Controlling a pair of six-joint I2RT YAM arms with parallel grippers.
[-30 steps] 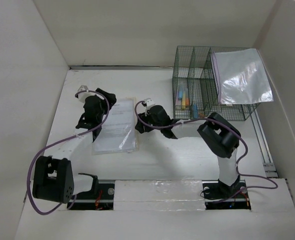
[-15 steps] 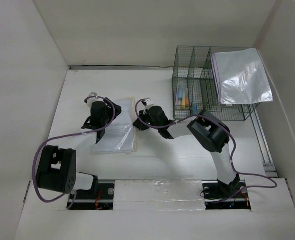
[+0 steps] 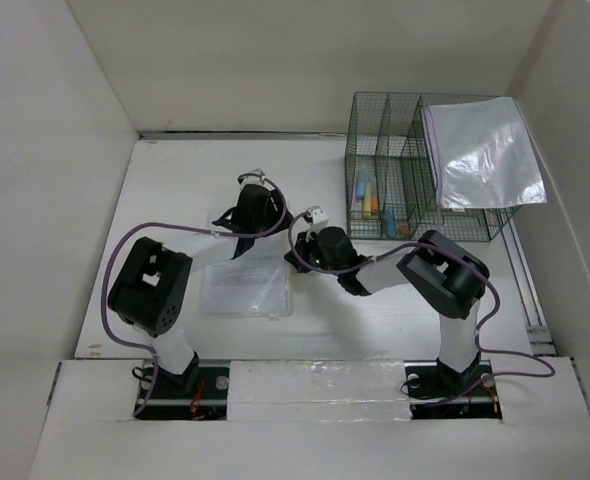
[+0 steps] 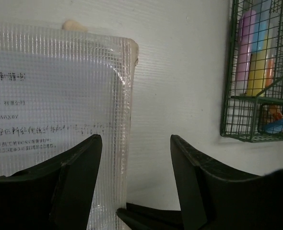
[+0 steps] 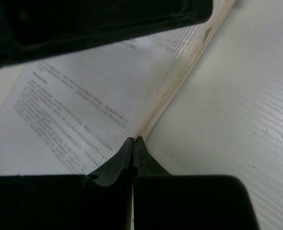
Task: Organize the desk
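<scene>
On the white desk [image 3: 335, 320] lies a clear mesh pouch [image 3: 243, 290] holding a printed sheet. My right gripper [image 3: 293, 262] is at its right edge. In the right wrist view the jaws [image 5: 133, 140] are pressed together on the pouch's seam [image 5: 180, 76]. My left gripper [image 3: 265, 240] hangs over the pouch's far right part. In the left wrist view it is open [image 4: 134, 143]: one finger [image 4: 79, 182] is above the pouch [image 4: 55, 96], the other [image 4: 194, 182] is above bare desk.
A green wire rack [image 3: 415, 180] stands at the back right with coloured pens [image 3: 365, 195] in one slot and a silvery pouch [image 3: 485, 150] resting on top. It shows at the right of the left wrist view [image 4: 256, 129]. White walls surround the desk.
The left arm swung right, from the pouch's left side to its far right part. The right jaws closed at the pouch's edge. The pouch slid nearer and turned slightly.
</scene>
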